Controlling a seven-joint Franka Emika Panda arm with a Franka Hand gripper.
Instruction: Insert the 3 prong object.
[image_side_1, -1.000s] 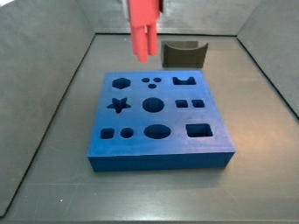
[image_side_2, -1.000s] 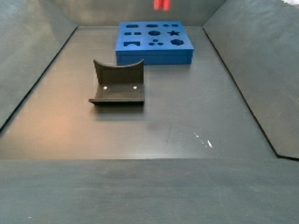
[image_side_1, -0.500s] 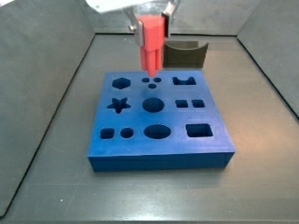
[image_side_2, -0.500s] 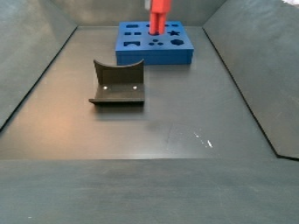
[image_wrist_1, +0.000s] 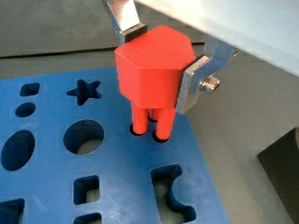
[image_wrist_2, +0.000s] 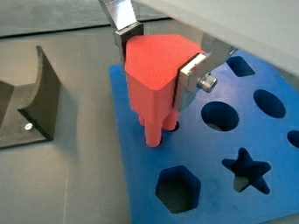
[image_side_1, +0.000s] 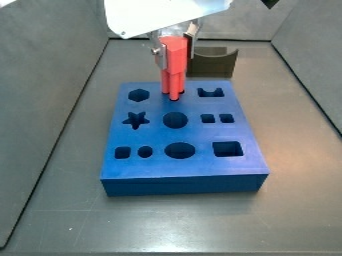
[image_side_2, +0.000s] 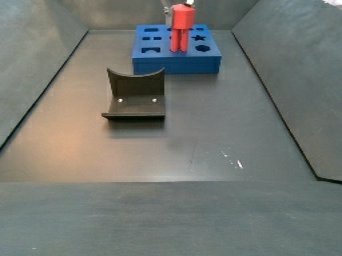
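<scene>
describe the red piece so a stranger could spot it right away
Find the blue block full of cut-out shapes on the grey floor. Over its far edge the gripper holds the red piece upright, prongs at the small round holes. It is the only red thing there.

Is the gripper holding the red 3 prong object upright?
Yes, the gripper holds the 3 prong object upright, prongs down at the blue block.

The gripper (image_side_1: 174, 45) has lowered the 3 prong object (image_side_1: 173, 70) onto the blue block (image_side_1: 183, 160).
</scene>
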